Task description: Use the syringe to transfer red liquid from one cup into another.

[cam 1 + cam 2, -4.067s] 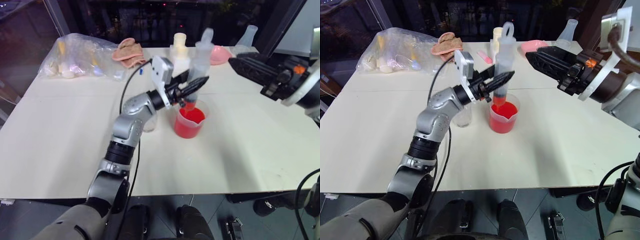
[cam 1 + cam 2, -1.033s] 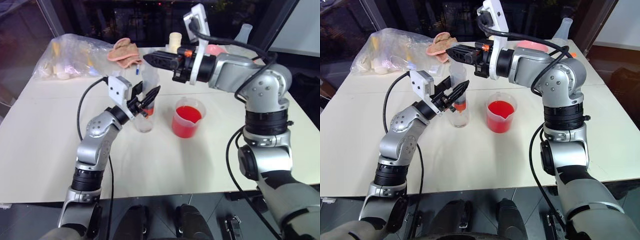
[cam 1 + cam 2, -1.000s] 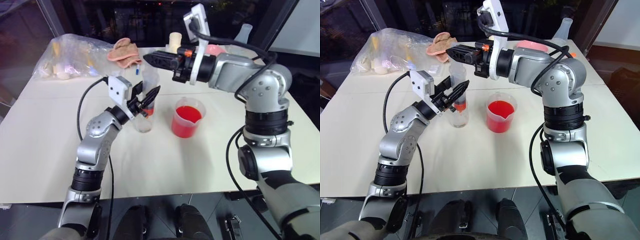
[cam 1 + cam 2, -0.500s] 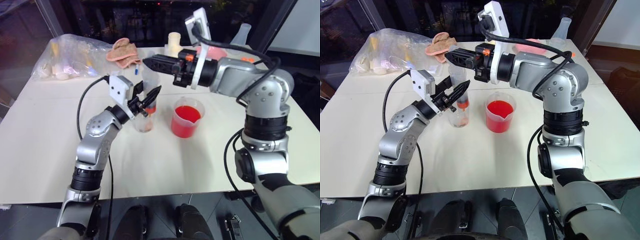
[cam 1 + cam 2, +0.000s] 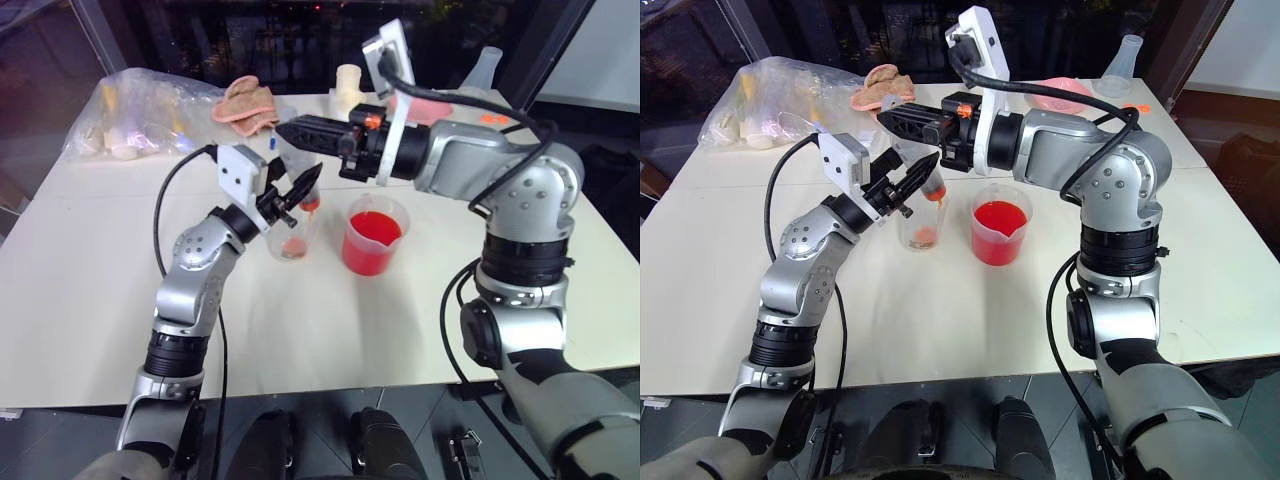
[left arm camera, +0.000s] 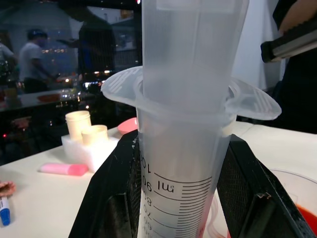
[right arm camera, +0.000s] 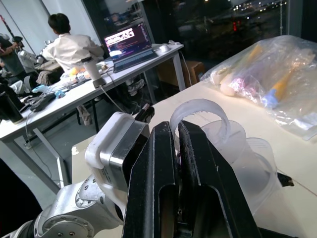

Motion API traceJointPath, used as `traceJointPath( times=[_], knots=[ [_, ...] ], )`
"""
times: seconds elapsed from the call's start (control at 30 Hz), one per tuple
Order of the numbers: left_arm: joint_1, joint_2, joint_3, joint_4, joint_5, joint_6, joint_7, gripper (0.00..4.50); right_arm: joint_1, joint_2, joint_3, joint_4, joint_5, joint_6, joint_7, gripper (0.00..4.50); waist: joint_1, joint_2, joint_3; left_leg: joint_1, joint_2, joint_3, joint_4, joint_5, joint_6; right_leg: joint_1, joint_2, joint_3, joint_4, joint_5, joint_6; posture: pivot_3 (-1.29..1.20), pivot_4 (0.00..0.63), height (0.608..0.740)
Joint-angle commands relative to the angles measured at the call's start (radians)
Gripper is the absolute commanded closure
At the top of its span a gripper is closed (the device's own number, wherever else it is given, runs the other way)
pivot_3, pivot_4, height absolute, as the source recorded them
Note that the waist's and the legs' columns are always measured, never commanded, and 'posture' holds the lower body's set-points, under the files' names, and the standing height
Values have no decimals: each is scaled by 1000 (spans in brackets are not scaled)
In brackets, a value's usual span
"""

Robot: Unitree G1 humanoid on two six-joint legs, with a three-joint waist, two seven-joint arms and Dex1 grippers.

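Syringe (image 5: 300,175): clear, marked barrel, leaning over the small cup (image 5: 291,237) with its top tipped to the left, nozzle down inside the cup's mouth, gripped around the barrel just under the flange by the left gripper (image 5: 300,192), whose black fingers (image 6: 116,198) are closed on either side of it. Right gripper (image 5: 300,131): reaching in level from the right, fingers (image 7: 163,163) pressed narrowly together with nothing between them, their tips resting on the ring at the plunger's top. Change noted: a second ago the small cup looked nearly clear with red sitting higher in the barrel; now a shallow pool of red liquid (image 5: 292,247) lies in the cup's bottom and the plunger top sits lower under the right fingers. Reading: the plunger is being pushed and the discharge into the second cup appears under way, so the transfer is in its later half. Beaker (image 5: 375,236): just beside the small cup on the tabletop (image 5: 90,260), apart from it, well filled with red. Also present at the far edge: plastic bag (image 5: 150,110), pink cloth (image 5: 245,100), pink dish (image 5: 1060,93).
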Motion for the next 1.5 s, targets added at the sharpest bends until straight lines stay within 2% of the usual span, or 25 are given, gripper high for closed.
traceJointPath(
  times=[0.03, 1.5],
  knots=[
    [-34, 1, 58, -41, -11, -27, 43, 2949, 8, 24, 40, -37, 51, 58, 33, 4428, 0, 0, 0, 0, 0, 0, 0, 0, 0, 0, 0, 0, 0, 0, 0, 0, 150, 740],
    [129, 71, 86, -364, -129, 230, 109, 2949, 10, 49, 14, -21, 75, 113, -4, 4428, -1, 1, 0, 0, 0, 0, -1, 0, 1, 0, 0, 0, 0, 0, 0, 0, 150, 740]
  ],
)
